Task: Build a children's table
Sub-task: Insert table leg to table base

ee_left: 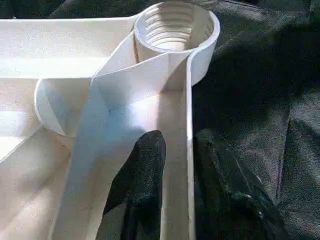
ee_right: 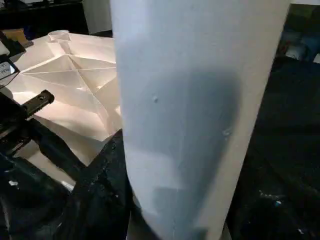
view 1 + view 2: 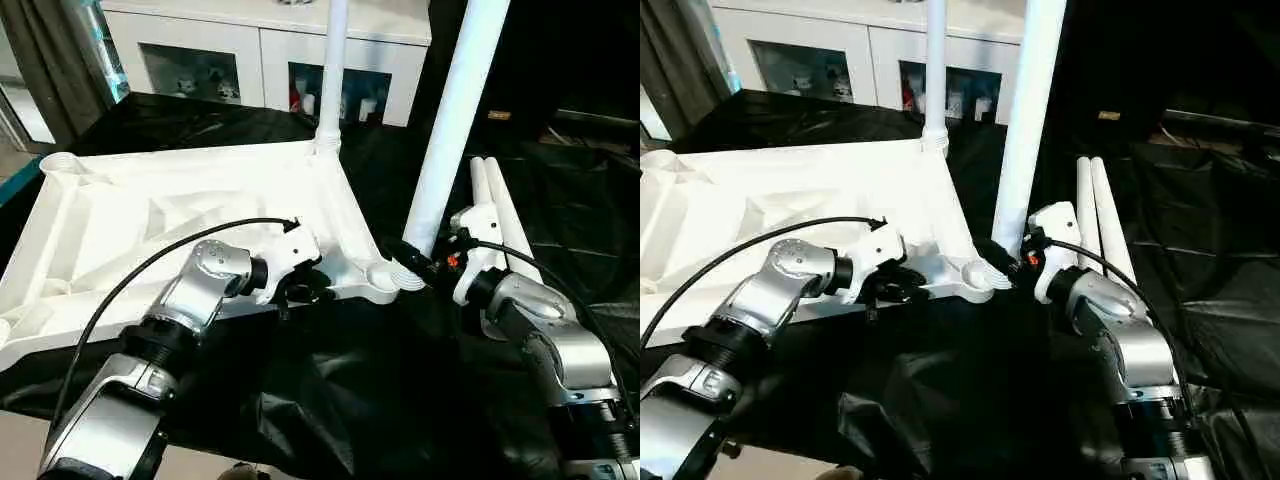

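Note:
The white tabletop [image 3: 150, 210] lies upside down on black cloth, ribs up. One white leg [image 3: 333, 70] stands upright in its far right corner socket. My right gripper [image 3: 420, 262] is shut on a second leg [image 3: 455, 110] low on the tube. That leg leans to the right, and its threaded end sits right at the near right socket [image 3: 383, 272]. My left gripper [image 3: 300, 290] straddles the tabletop's near rim just left of that socket [image 1: 175, 25]. It is open, with one finger [image 1: 145, 175] inside the rim and the other outside.
Two more white legs [image 3: 505, 215] lie side by side on the cloth beyond my right wrist. A white cabinet [image 3: 260, 50] with glass doors stands behind the table. A black cable loops over my left forearm.

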